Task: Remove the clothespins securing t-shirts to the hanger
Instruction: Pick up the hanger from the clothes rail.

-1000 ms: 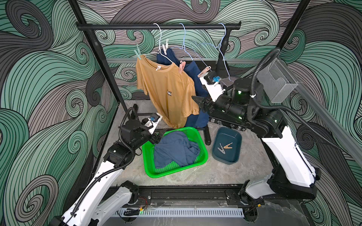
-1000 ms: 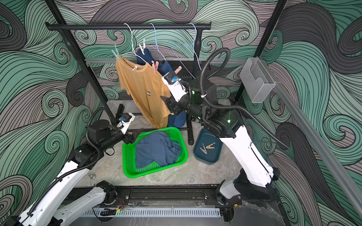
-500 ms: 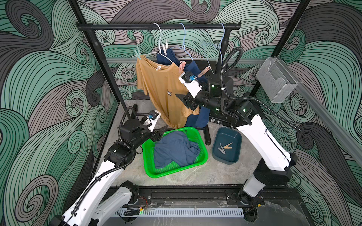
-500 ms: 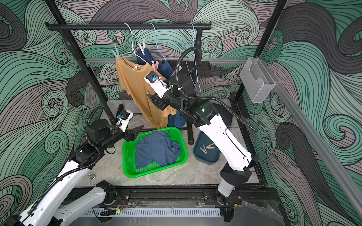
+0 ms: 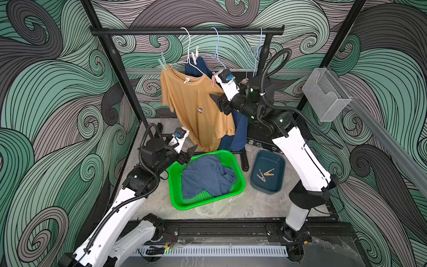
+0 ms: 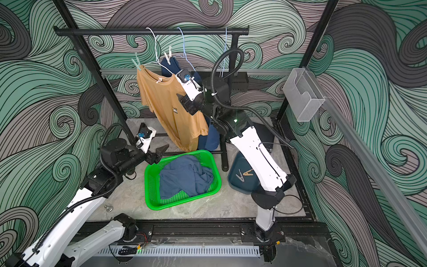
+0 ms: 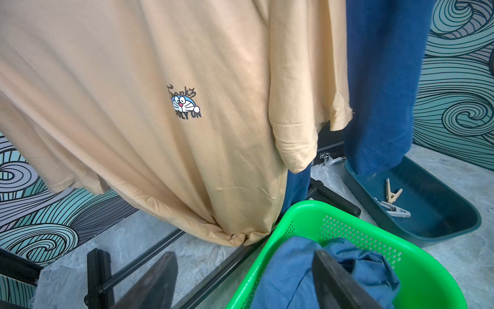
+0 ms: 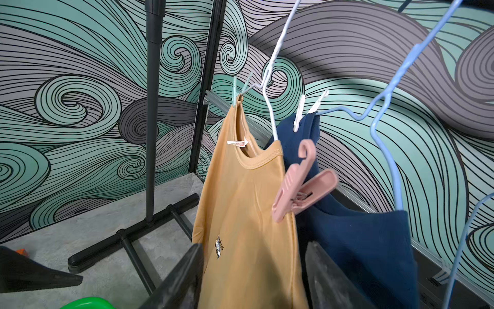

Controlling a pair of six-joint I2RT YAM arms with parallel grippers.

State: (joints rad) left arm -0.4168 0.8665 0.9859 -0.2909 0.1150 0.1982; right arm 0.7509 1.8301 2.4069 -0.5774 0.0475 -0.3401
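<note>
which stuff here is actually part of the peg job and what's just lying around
Job: pink clothespin, mint clothespin, white clothespin, tan t-shirt, navy t-shirt, dark tray holding two freed clothespins, green basket with the blue t-shirt.
Lying about: wire mesh bin, small metal knob.

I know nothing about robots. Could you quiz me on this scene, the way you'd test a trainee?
1. True or false: the blue t-shirt lies crumpled in the green basket.
2. How many clothespins lie in the dark tray? A none; B two; C five.
3. Which colour of clothespin hangs closest to the right gripper?
Key: 1 true; 2 B; 3 the pink clothespin.
</note>
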